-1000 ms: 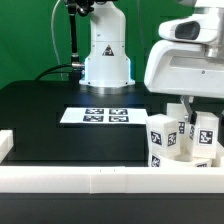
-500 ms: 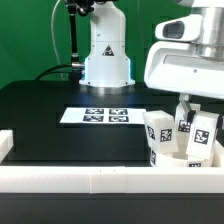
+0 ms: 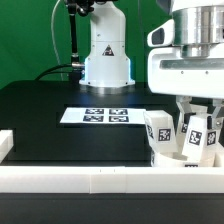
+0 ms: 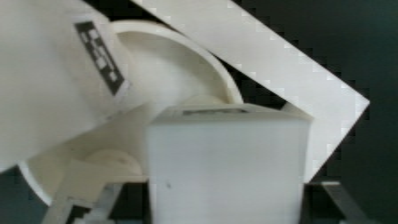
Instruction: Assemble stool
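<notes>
Right, nearest the camera in the exterior view runs the long white border rail [image 3: 100, 178], straight across the front edge of the black table [image 3: 60, 120]. A second stretch of rail [image 3: 5, 146] turns back along the exterior view's left. Together they pen in the work surface like a shallow tray.

Just behind the front rail, at the exterior view's right, the stool parts are bunched in the corner. The leftmost leg [image 3: 161, 135] stands upright with a slight tilt, its black-and-white tag facing us. Beside it the middle leg [image 3: 189, 134] leans a little, and the right-hand leg [image 3: 210, 138] sits against the frame's edge. All three rise from something low and white that may be the seat, though the rail hides most of it in this view.

Above them hangs the gripper [image 3: 194, 109], its two fingers down on either side of the right-hand leg's top. Whether they are actually pinching it I cannot tell from here.

The wrist view is very close in: a blocky white leg [image 4: 231, 165] fills the lower middle, and behind it curves the round seat [image 4: 169, 85] with its raised lip. A tagged white part [image 4: 63, 75] crosses in front. The fingers show at the bottom, on either side of the blocky leg, but the grip stays unsettled.

Further back, mid-table, the marker board [image 3: 105, 115] lies flat. Beyond it stands the white robot base [image 3: 105, 50] against the green backdrop [image 3: 25, 40].
</notes>
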`<state>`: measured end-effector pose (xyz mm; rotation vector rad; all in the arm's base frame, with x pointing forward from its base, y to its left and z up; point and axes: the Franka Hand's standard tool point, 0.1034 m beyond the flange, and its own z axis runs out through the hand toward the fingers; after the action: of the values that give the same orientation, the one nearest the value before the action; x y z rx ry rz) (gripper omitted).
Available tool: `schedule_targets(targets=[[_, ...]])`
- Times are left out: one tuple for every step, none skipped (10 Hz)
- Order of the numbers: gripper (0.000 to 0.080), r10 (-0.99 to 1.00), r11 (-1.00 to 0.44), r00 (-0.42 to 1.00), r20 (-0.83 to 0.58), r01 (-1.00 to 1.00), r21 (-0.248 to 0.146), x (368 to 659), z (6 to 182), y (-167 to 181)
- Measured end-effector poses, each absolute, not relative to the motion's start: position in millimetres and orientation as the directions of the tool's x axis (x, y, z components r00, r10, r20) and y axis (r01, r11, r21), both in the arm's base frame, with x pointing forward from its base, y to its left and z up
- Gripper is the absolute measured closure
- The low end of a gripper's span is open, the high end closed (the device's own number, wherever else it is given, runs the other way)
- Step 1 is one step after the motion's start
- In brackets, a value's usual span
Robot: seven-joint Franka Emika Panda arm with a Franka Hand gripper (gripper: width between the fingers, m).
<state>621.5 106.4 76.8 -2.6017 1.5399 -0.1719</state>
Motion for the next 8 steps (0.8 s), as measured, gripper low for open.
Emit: schedule_targets(targets=[[0.0461, -0.902, -0.430, 0.430, 0.032, -0.889, -0.157, 621.7, 77.0, 106.4], [0.0461, -0.922, -0.385, 0.386, 0.023, -0.909, -0.160, 621.9, 77.1, 106.4], [0.0461, -0.946, -0.322, 0.324, 0.013, -0.933, -0.162, 622.0, 77.2, 106.6], [0.0461, -0.959, -0.279, 0.282, 0.005, -0.947, -0.162, 622.1, 77.3, 106.8], [0.0461, -0.974, -0.224, 0.228, -0.008, -0.960, -0.168, 622.3, 77.1, 106.5], [0.0461, -0.993, -0.101, 0.111, -0.046, -0.979, -0.180, 622.6, 77.0, 106.1], [0.0461, -0.997, -0.007, 0.021, -0.074, -0.984, -0.180, 622.7, 77.2, 108.3], [0.0461, -0.996, 0.041, -0.026, -0.088, -0.983, -0.178, 622.9, 77.3, 108.6]])
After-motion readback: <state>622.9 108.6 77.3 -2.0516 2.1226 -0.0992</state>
